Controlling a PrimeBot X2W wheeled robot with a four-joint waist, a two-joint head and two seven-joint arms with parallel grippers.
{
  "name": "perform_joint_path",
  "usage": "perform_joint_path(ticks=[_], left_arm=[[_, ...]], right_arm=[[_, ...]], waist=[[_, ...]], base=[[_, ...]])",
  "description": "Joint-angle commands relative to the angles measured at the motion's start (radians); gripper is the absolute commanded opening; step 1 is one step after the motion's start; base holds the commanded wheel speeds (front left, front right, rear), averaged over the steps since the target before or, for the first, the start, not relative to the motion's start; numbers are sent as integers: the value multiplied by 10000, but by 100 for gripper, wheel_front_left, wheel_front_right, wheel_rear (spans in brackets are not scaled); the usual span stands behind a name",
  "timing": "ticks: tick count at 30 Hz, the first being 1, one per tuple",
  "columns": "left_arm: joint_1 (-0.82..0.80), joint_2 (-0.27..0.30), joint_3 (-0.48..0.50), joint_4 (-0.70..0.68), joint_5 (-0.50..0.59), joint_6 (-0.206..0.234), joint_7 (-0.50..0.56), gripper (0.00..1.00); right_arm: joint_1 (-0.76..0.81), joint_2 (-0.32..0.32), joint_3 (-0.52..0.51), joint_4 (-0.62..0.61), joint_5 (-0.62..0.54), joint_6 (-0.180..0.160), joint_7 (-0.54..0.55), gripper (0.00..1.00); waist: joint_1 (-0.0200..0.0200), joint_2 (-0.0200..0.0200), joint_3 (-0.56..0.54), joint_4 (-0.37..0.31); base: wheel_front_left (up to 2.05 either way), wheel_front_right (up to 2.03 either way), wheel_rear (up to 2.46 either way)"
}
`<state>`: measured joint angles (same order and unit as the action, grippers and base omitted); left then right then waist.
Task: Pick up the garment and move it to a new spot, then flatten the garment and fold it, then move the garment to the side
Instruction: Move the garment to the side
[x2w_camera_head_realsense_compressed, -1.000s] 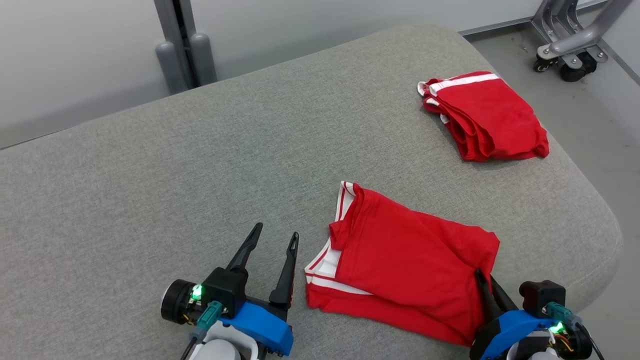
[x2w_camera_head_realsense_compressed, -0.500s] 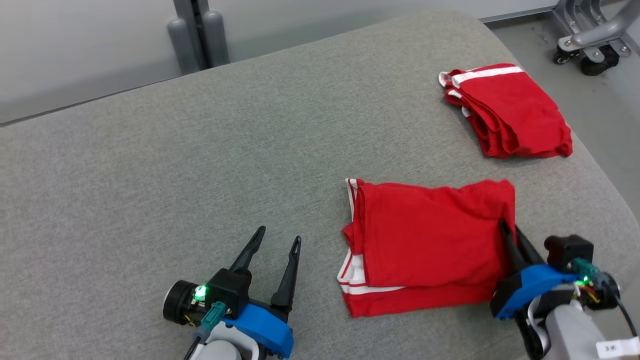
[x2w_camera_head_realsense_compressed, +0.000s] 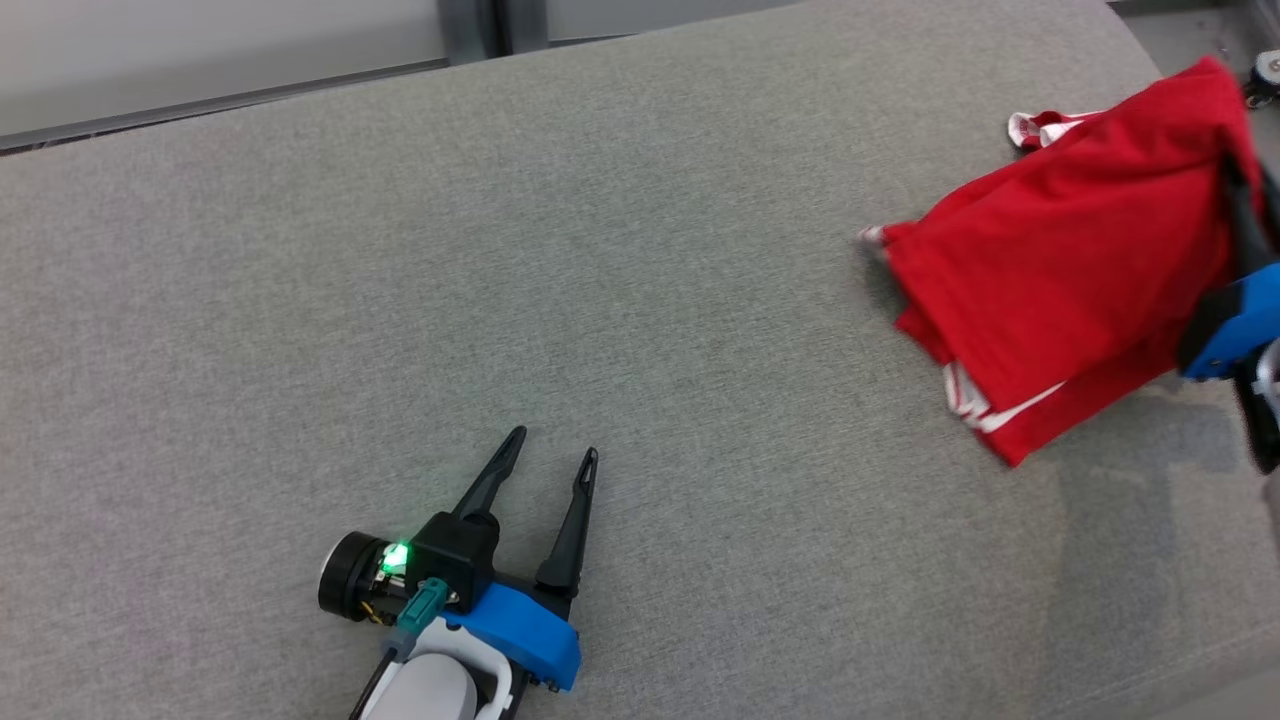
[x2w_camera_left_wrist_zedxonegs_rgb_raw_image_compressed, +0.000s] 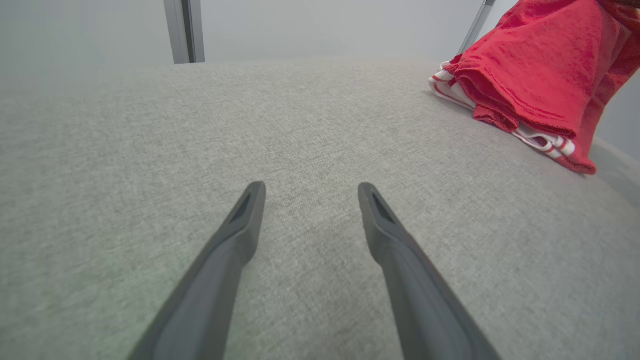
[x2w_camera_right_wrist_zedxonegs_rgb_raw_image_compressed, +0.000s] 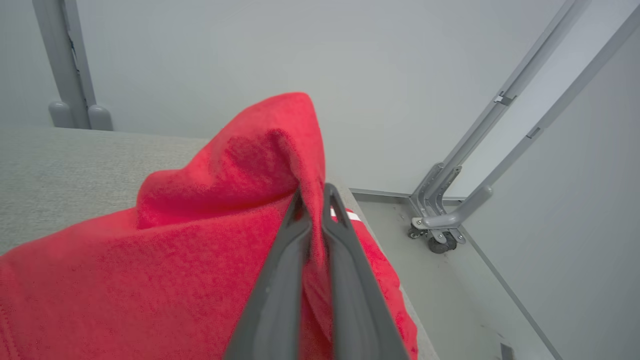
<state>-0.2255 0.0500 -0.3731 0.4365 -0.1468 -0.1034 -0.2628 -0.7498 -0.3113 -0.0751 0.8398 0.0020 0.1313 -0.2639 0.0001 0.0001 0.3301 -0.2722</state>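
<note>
1. The right gripper (x2w_camera_right_wrist_zedxonegs_rgb_raw_image_compressed: 314, 192) is clamped tight on the top fold of the red garment (x2w_camera_head_realsense_compressed: 1060, 290), out at two o'clock in the head view.
2. The garment hangs folded from that pinch, with its white-striped hem lowest, draping over the right end of the grey cushion (x2w_camera_head_realsense_compressed: 500, 250).
3. The left gripper (x2w_camera_head_realsense_compressed: 553, 443) sits at seven o'clock with its fingers spread wide and nothing between them, well apart from the garment.
4. A white-trimmed edge of another red garment (x2w_camera_head_realsense_compressed: 1035, 127) peeks out just behind, at one o'clock.

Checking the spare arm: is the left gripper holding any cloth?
No, the left gripper is open with nothing between its fingers.
</note>
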Motion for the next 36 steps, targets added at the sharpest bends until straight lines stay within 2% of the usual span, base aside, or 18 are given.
perform_joint_path(ticks=[1,6,7,8,12,17,22,26,31,36], left_arm=[[-227,13,15,-18,68,-5,-21,100],[-418,21,88,-36,136,-16,-19,100],[-432,25,110,-36,146,-10,-19,100],[-445,27,132,-25,175,-2,-18,100],[-417,50,295,-46,149,100,-16,100],[-412,56,418,-73,208,149,-14,100],[-391,55,694,-182,280,353,-7,100],[-314,38,982,-292,329,551,-8,100],[-161,13,1313,-393,386,836,-10,100],[31,13,1543,-517,326,952,-10,100]], right_arm=[[-347,-321,-351,345,-174,-9,1,0],[-1142,-1522,-2015,1444,-1083,-12,35,0],[-1213,-1722,-2424,1575,-1308,-11,26,31],[-1262,-1862,-2840,1685,-1531,-11,24,100],[-1335,-1807,-4264,1653,-2355,-7,-5,100],[-1001,-680,-4844,576,-2873,-7,-12,100],[-205,704,-3890,-936,-2334,-7,-8,100],[834,1465,-2612,-2064,-1433,-9,-9,100],[2007,2062,-1502,-2954,-407,-7,-9,100],[2945,2414,-916,-3145,48,-7,-9,100]], waist=[[-1,-1,205,261],[-1,-1,361,606],[-1,-1,377,658],[-1,-1,400,699],[-1,-1,475,753],[-1,-1,536,688],[-1,-1,467,617],[-1,-1,345,662],[-1,-1,106,826],[-1,-1,-184,1065]], base=[[0,0,0],[0,0,0],[0,0,0],[0,0,0],[0,0,0],[0,0,0],[0,0,0],[0,0,0],[0,0,0],[0,0,0]])
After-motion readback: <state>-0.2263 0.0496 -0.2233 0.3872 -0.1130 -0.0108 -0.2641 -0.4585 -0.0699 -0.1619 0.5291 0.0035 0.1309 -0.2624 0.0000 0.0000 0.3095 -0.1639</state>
